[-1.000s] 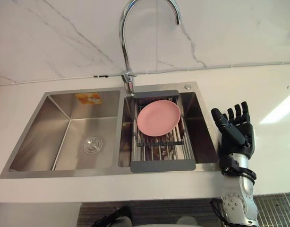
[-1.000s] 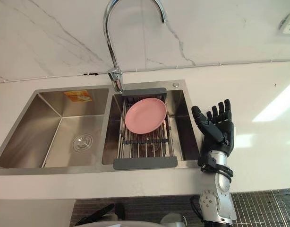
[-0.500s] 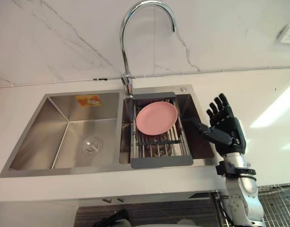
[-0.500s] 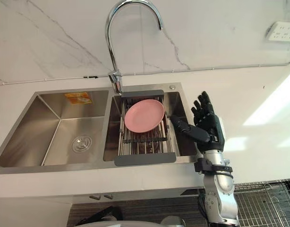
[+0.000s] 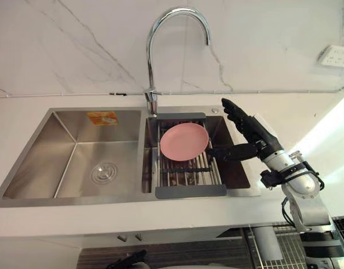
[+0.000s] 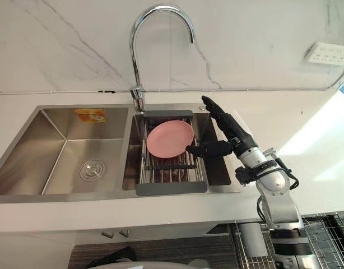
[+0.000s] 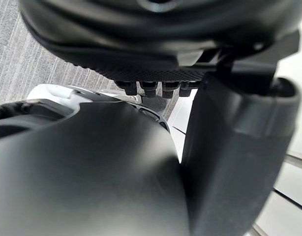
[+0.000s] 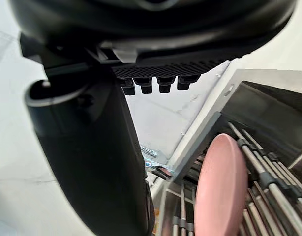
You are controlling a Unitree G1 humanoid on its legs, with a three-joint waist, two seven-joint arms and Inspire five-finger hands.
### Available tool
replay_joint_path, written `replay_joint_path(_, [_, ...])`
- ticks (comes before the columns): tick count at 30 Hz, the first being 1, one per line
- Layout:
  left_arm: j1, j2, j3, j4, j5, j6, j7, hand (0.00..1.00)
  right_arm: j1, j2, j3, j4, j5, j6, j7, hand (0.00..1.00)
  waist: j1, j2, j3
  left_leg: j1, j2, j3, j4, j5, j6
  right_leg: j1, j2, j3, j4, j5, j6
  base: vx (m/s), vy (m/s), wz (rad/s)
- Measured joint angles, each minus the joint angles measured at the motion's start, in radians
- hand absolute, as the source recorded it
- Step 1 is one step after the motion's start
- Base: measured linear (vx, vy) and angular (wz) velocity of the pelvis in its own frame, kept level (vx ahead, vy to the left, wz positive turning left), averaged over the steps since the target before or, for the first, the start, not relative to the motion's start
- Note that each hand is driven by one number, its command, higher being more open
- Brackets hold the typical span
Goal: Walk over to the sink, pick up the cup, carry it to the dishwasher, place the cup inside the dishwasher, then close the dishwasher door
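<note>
The step in hand is the pick-up at the sink (image 5: 77, 197), which fills the middle and left of the head views, under a tall curved faucet (image 5: 151, 56). The dish waiting there is a pink plate (image 5: 184, 142) rather than a cup. It leans tilted on the bars of a drying rack (image 5: 190, 190) laid across the sink's right basin, just right of centre frame.

The right hand (image 5: 255, 136) comes in from the lower right and hangs over the right side of that basin. Its fingers (image 5: 233, 109) are straight and spread wide, holding nothing. Its thumb (image 5: 225, 151) juts toward the plate's right edge and is just beside it; I cannot tell whether it touches. In the right wrist view the plate's rim stands on edge past the thumb, apart from the fingertips.

The left hand (image 7: 156, 44) shows in its own wrist view over grey floor, with fingers that look relaxed and empty.

At the lower right, below the counter (image 5: 161, 216), lies a wire grid (image 6: 323, 235), probably the open dishwasher's rack.

The next move likely calls for bringing the hand nearer the plate's rim, with the fingers behind its raised edge and the thumb in front, then closing on it. The plate is thin, smooth and only leaning, so a push from the thumb alone could slide it flat onto the bars.
</note>
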Motion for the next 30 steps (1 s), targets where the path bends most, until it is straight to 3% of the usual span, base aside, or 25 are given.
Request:
replay_joint_path(7, [0.002,0.001,0.000,-0.022,0.011,0.013,0.006,1.00,-0.066,-0.009,0.068,0.127,-0.110,0.035,-0.005,1.00,0.011,-0.001,0.000,-0.002,-0.005,-0.011,0.000,0.001,0.001,0.013,-0.003,-0.019,-0.013,0.006,0.003,-0.01,-0.005,0.04])
replay_joint_path(16, [0.003,0.000,0.001,-0.043,0.049,0.016,0.006,1.00,-0.097,-0.009,0.085,0.238,-0.188,0.028,-0.011,1.00,0.020,-0.001,0.001,-0.012,-0.017,-0.036,-0.001,0.004,0.005,0.022,-0.013,-0.053,-0.019,0.009,0.009,-0.01,-0.002,0.09])
replay_joint_path(25, [0.003,0.003,0.000,-0.071,0.094,0.017,0.010,1.00,-0.112,-0.009,0.116,0.295,-0.304,-0.047,-0.038,1.00,0.026,-0.011,0.006,-0.019,-0.027,-0.056,-0.001,0.008,0.009,0.033,-0.019,-0.076,-0.025,0.012,0.014,-0.01,-0.004,0.07])
replay_joint_path(30, [0.003,0.003,0.000,-0.074,0.109,0.018,0.012,1.00,-0.130,-0.008,0.130,0.309,-0.430,-0.085,-0.143,1.00,0.027,-0.012,0.007,-0.019,-0.027,-0.056,-0.001,0.008,0.010,0.034,-0.019,-0.076,-0.025,0.012,0.014,0.00,0.000,0.00])
